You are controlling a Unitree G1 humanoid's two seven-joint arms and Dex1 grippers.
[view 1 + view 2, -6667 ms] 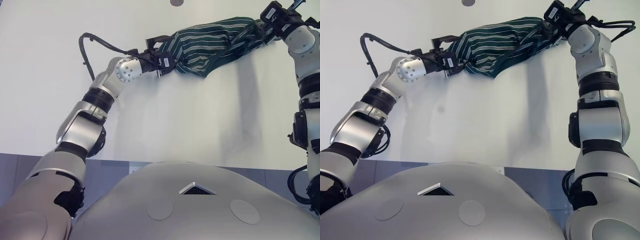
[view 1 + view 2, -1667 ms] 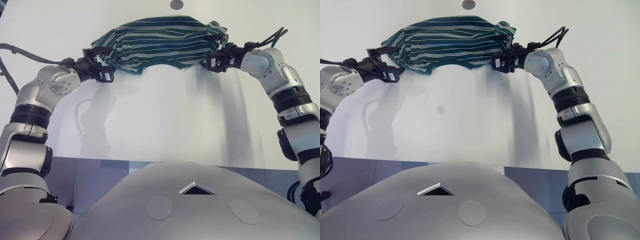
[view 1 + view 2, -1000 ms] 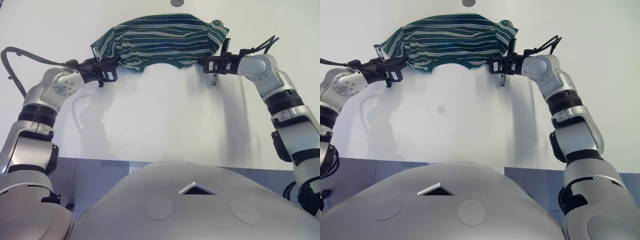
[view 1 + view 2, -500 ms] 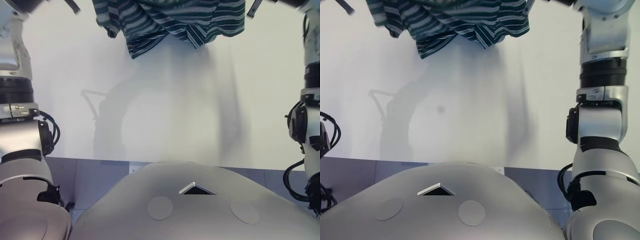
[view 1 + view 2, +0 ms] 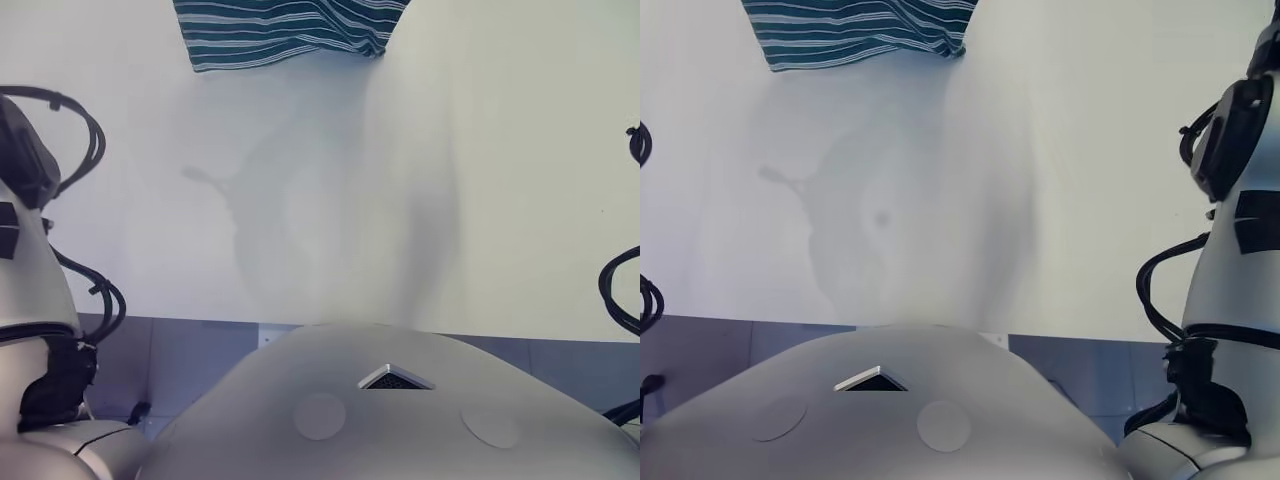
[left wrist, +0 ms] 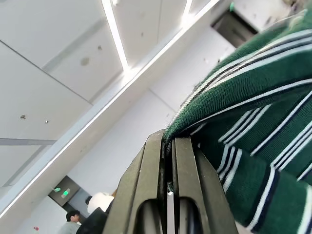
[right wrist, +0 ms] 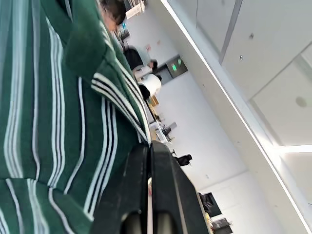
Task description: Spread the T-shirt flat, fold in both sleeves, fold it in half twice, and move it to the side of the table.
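We see the white table (image 5: 420,180) lying well below our fingers, and over its far part hangs the lower hem of the green striped T-shirt (image 5: 280,25), which drapes down from the fingers of both arms. We cannot tell whether that hem touches the tabletop. Our left gripper (image 6: 168,141) has its two fingers pressed together on a ribbed edge of the shirt, the cloth falling away just beside them, and our right gripper (image 7: 148,146) likewise pinches a striped edge, with folds bunched against its fingers.
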